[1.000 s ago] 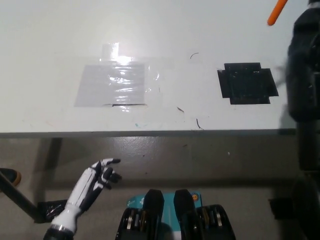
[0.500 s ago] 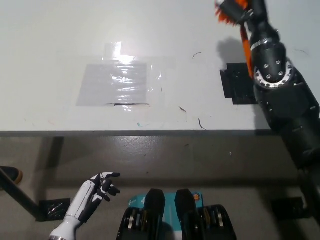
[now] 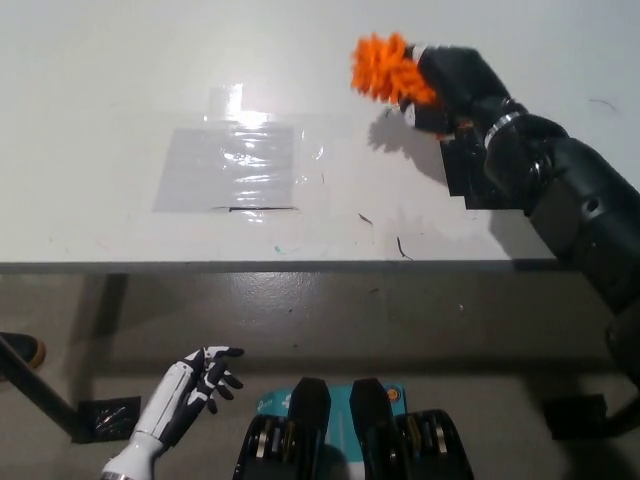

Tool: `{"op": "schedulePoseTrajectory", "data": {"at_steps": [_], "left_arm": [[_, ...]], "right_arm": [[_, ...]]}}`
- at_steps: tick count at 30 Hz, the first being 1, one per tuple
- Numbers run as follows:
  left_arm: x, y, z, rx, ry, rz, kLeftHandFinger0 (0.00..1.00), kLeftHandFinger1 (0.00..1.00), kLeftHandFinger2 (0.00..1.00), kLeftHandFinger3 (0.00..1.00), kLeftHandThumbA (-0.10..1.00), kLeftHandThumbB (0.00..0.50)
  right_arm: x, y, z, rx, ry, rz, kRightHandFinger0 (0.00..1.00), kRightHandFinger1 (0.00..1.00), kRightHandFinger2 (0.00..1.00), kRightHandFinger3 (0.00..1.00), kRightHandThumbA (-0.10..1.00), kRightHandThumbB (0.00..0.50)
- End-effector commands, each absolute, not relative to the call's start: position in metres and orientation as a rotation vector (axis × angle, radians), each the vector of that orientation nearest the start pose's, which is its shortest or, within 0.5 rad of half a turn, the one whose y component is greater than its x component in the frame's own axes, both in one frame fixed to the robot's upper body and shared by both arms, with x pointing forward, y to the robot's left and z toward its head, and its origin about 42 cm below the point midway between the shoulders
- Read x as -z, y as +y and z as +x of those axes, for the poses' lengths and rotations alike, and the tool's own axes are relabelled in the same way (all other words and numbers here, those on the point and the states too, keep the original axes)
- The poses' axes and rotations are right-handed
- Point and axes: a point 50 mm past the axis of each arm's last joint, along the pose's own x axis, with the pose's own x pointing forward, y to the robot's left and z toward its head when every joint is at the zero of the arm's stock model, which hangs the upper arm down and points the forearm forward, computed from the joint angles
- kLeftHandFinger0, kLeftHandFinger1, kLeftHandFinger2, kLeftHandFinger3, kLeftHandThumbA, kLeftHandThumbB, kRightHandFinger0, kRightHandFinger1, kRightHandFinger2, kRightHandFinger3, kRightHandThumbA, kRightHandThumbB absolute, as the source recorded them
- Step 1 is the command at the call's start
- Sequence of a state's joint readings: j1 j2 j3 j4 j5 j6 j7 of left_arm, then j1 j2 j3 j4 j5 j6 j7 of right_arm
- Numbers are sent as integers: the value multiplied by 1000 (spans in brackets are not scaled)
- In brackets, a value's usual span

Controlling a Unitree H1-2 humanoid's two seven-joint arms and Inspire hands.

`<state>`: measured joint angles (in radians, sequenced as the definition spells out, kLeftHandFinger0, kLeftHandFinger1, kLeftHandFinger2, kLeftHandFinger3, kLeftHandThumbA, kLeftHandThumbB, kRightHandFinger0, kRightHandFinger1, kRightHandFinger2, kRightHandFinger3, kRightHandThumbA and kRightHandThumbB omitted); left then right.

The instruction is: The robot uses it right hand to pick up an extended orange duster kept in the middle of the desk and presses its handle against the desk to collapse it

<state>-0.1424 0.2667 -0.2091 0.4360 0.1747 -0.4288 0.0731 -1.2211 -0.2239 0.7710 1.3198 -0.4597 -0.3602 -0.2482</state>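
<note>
My black right hand (image 3: 452, 85) is over the desk at the upper right, shut on the orange duster (image 3: 388, 68). Only the fluffy orange head shows, sticking out to the left of the hand; the handle is hidden behind the hand and forearm. The head casts a shadow on the white desk (image 3: 120, 80) just below it. My white left hand (image 3: 205, 375) hangs below the desk edge at the lower left, fingers partly curled, holding nothing.
A clear taped plastic patch (image 3: 238, 165) lies on the desk left of centre. A black tape square (image 3: 475, 175) lies partly under my right forearm. The desk's front edge (image 3: 250, 266) runs across the middle, with floor below it.
The right arm has swung left and lowered, bringing the duster head from the top edge to the upper middle of the desk. The left hand has sunk slightly lower.
</note>
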Motion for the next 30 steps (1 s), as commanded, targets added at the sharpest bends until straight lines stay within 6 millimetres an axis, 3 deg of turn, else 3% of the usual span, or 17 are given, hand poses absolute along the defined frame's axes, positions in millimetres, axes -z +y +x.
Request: {"op": "schedulePoseTrajectory", "data": {"at_steps": [1, 3, 5, 8, 9, 10, 11, 12, 13, 14, 15, 16, 18, 19, 22, 26, 30], "left_arm": [[-69, 263, 327, 199, -236, 456, 364, 446, 461, 703, 1000, 500], [-70, 263, 329, 203, -238, 455, 362, 449, 463, 704, 1000, 500], [-72, 263, 330, 209, -240, 450, 399, 471, 481, 703, 1000, 500], [-73, 263, 333, 205, -245, 463, 421, 467, 465, 701, 1000, 500], [-73, 263, 333, 206, -245, 465, 418, 475, 467, 703, 1000, 500], [-73, 263, 333, 206, -246, 466, 417, 475, 466, 702, 1000, 500], [-74, 263, 333, 208, -249, 474, 429, 470, 459, 703, 1000, 500], [-74, 263, 333, 208, -249, 474, 449, 470, 451, 700, 1000, 500], [-74, 263, 334, 208, -250, 472, 471, 471, 445, 695, 1000, 500], [-74, 263, 334, 208, -250, 473, 491, 476, 440, 697, 1000, 500], [-75, 263, 334, 208, -252, 475, 493, 475, 435, 694, 1000, 500], [-75, 263, 335, 207, -255, 475, 492, 474, 433, 692, 1000, 500], [-77, 264, 336, 207, -257, 477, 494, 472, 430, 691, 1000, 500], [-77, 264, 337, 208, -258, 476, 506, 477, 431, 693, 1000, 500], [-78, 265, 339, 204, -259, 478, 465, 476, 441, 702, 1000, 500], [-76, 264, 338, 198, -256, 479, 428, 471, 444, 710, 1000, 500], [-75, 263, 336, 200, -256, 487, 460, 464, 442, 721, 1000, 500]], "right_arm": [[-385, -165, 596, -239, -632, -1728, 0, 0, 25, 185, -65, 229], [-382, -170, 596, -232, -626, -1730, 0, 0, 0, 73, -99, 237], [-379, -172, 598, -219, -585, -1755, 0, 0, 7, 30, -100, 211], [-377, -174, 599, -205, -546, -1836, 0, 4, 28, 38, -39, 208], [-375, -175, 599, -202, -553, -1845, 0, 0, 22, 37, -66, 236], [-373, -176, 600, -195, -493, -1857, 3, 35, 71, 109, -34, 230], [-371, -177, 602, -197, -410, -1866, 145, 166, 202, 389, 28, 206], [-371, -178, 603, -207, -358, -1855, 217, 265, 338, 511, 62, 198], [-371, -179, 604, -225, -272, -1836, 396, 473, 590, 702, 148, 213], [-372, -180, 605, -235, -193, -1849, 912, 1000, 1000, 1000, 416, 257], [-372, -181, 606, -245, -97, -1852, 1000, 1000, 1000, 1000, 584, 332], [-373, -183, 607, -253, -31, -1812, 1000, 1000, 1000, 1000, 630, 415], [-376, -185, 607, -261, 30, -1691, 1000, 1000, 1000, 1000, 608, 500], [-378, -186, 608, -268, 41, -1649, 1000, 1000, 1000, 1000, 619, 500], [-388, -188, 608, -317, 82, -1582, 1000, 1000, 1000, 1000, 821, 500], [-395, -187, 608, -361, 121, -1550, 1000, 1000, 1000, 1000, 874, 500], [-399, -187, 607, -402, 150, -1527, 1000, 1000, 1000, 1000, 901, 500]]}}
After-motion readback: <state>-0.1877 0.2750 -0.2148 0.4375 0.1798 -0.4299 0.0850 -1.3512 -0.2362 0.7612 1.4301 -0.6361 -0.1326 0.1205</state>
